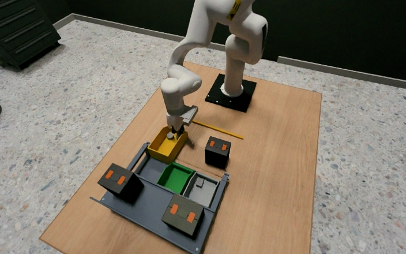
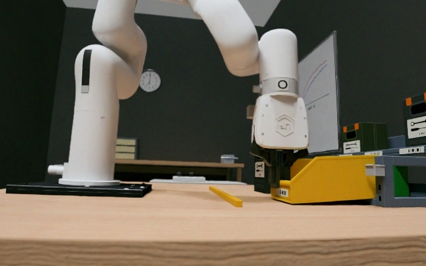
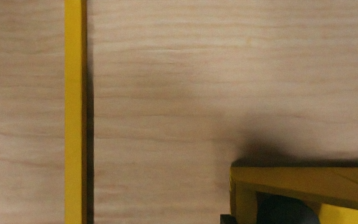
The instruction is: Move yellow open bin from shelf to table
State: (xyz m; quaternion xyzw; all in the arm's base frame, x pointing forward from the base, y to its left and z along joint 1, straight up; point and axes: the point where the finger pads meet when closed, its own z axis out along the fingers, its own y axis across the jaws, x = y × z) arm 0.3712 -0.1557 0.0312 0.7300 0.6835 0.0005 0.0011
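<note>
The yellow open bin (image 1: 167, 145) sits upright on the table, its rear end at the mouth of the grey shelf (image 1: 166, 195). A grey part (image 1: 169, 135) lies inside it. My gripper (image 1: 177, 130) is shut on the bin's front lip. In the side view the bin (image 2: 327, 180) rests flat on the wood, with the gripper (image 2: 279, 171) on its low front wall. The wrist view shows the bin's front corner (image 3: 305, 192) and the thin yellow strip. A green open bin (image 1: 175, 176) and a grey open bin (image 1: 202, 189) with a part stand in the shelf.
A thin yellow strip (image 1: 217, 129) lies on the table beside the gripper. A dark closed box (image 1: 217, 151) stands on the table right of the yellow bin. Two dark closed boxes (image 1: 120, 181) (image 1: 183, 215) stand on top of the shelf. The arm's base plate (image 1: 230, 93) is at the far end.
</note>
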